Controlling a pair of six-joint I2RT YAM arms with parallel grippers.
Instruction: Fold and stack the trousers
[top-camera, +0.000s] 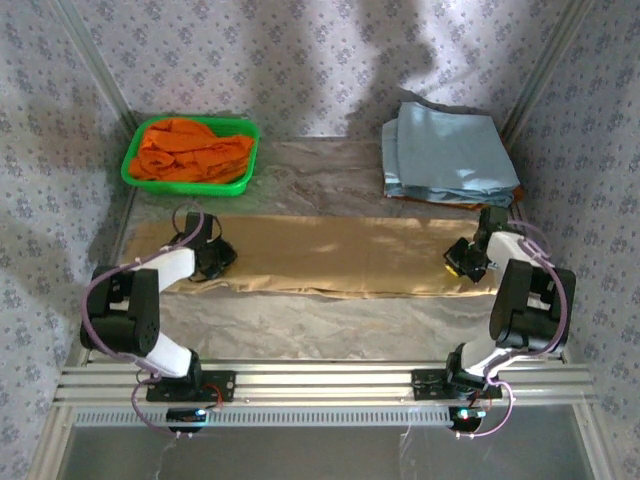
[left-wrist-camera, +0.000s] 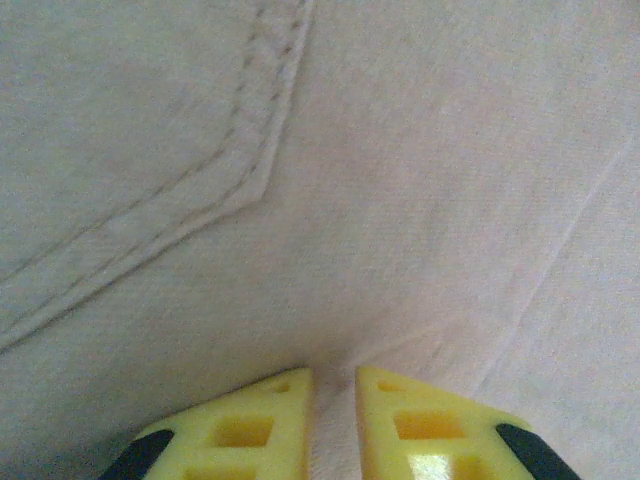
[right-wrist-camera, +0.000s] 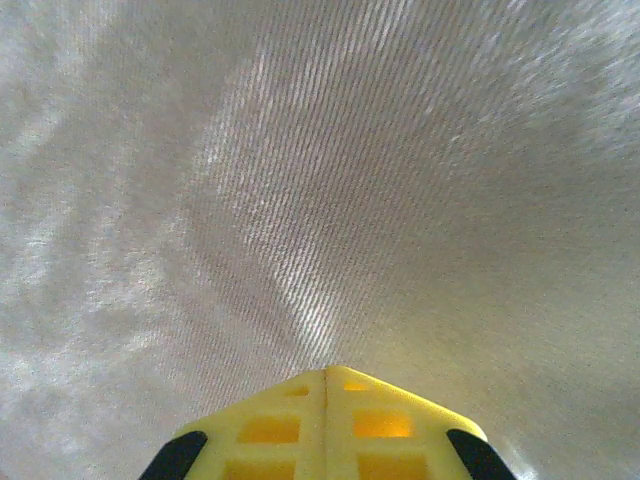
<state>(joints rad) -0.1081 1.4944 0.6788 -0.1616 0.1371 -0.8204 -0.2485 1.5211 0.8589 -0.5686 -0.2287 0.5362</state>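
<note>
- Bench (top-camera: 330, 325): trousers (top-camera: 330, 258) lie long axis left-right, an end at each arm.
- I see L claw (left-wrist-camera: 333, 375) part open near pocket end; R claw (right-wrist-camera: 325, 372) pressed together on cloth.

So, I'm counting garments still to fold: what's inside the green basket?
A crumpled orange garment fills the green basket. Anything beneath it, and the basket's floor, is covered.

My top camera sits high behind my 2 arm bases, looking down and forward across the whole table (top-camera: 330, 330). My 2 wrist cameras face down, very close to the trousers (top-camera: 330, 255), the cloth all 3 views share.
</note>
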